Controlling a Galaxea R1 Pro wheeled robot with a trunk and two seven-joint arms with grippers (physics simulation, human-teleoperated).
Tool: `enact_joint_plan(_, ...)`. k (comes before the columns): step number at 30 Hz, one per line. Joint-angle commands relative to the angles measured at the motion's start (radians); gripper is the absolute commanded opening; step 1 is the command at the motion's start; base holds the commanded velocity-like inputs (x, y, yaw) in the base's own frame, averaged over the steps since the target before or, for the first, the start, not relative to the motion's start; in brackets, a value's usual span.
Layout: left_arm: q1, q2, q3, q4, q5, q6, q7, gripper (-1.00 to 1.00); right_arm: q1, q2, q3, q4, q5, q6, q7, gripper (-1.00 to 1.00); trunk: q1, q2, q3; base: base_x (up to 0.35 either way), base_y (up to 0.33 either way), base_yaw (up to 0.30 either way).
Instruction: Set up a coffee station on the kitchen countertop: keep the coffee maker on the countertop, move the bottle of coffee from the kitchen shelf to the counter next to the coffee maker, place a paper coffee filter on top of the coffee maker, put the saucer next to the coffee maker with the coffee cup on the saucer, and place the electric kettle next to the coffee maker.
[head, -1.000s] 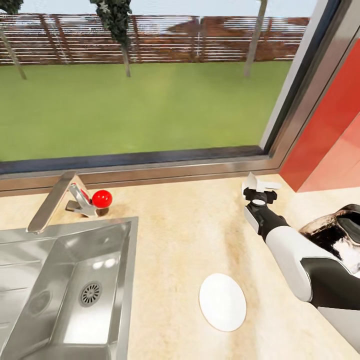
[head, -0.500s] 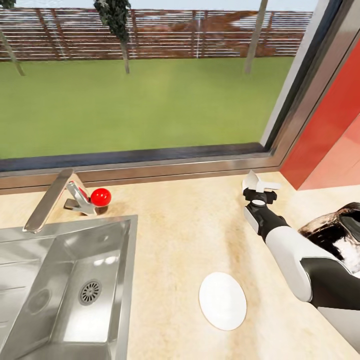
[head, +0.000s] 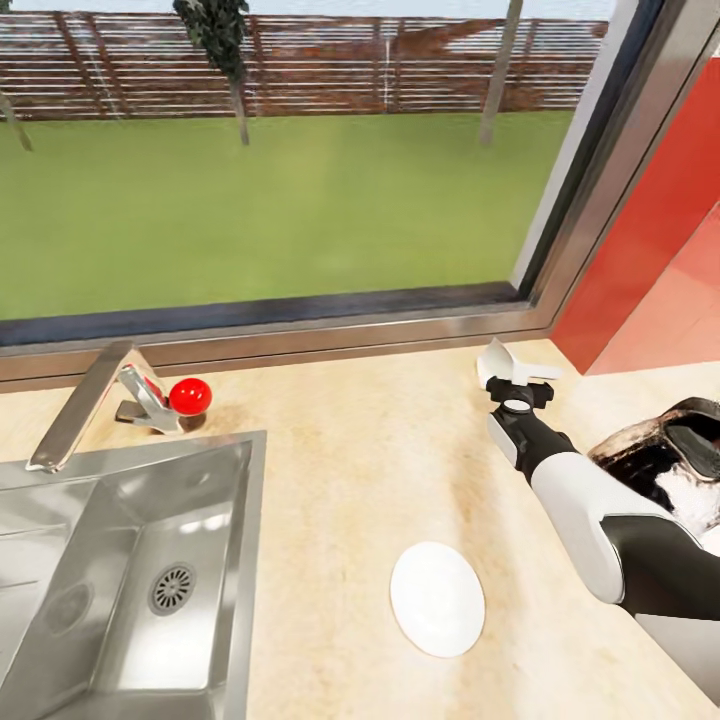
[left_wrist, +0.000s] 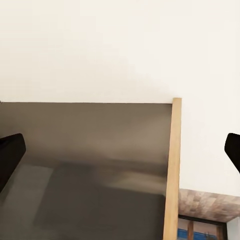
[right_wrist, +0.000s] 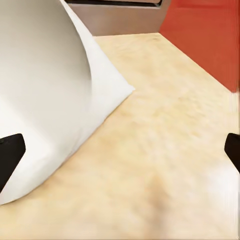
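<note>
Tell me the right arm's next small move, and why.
Probably shift the right pincer sideways toward the white curved paper coffee filter, then close. The jaws stand wide open, and the filter rests ungripped on the pale beige countertop, off toward one fingertip rather than centred between them.

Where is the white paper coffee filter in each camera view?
Head view: the paper coffee filter just past the right hand, near the window corner.
Right wrist view: large, near, on the countertop.
Left wrist view: grey panel, white wall.
Shared landmark: the red wall panel.
</note>
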Motion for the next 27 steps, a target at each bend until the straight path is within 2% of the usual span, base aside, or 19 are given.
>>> enact_joint_plan(1,0.0,0.0,0.0,0.002,0.003,-0.006,0.001,1.0,-0.001,0.0,0.003,0.001,0.0,-0.001,-0.003,1.0,0.001,-0.002,-0.002,0.0,0.0,-0.049)
enact_joint_plan(10,0.0,0.0,0.0,0.002,0.003,-0.006,0.001,1.0,-0.001,0.0,0.003,0.001,0.0,-0.001,-0.003,1.0,0.001,-0.002,-0.003,0.0,0.0,-0.003)
enact_joint_plan(27,0.0,0.0,0.0,0.002,0.003,-0.006,0.001,1.0,-0.001,0.0,0.003,0.001,0.0,-0.001,-0.003,1.0,0.001,-0.002,-0.028,0.0,0.0,0.015)
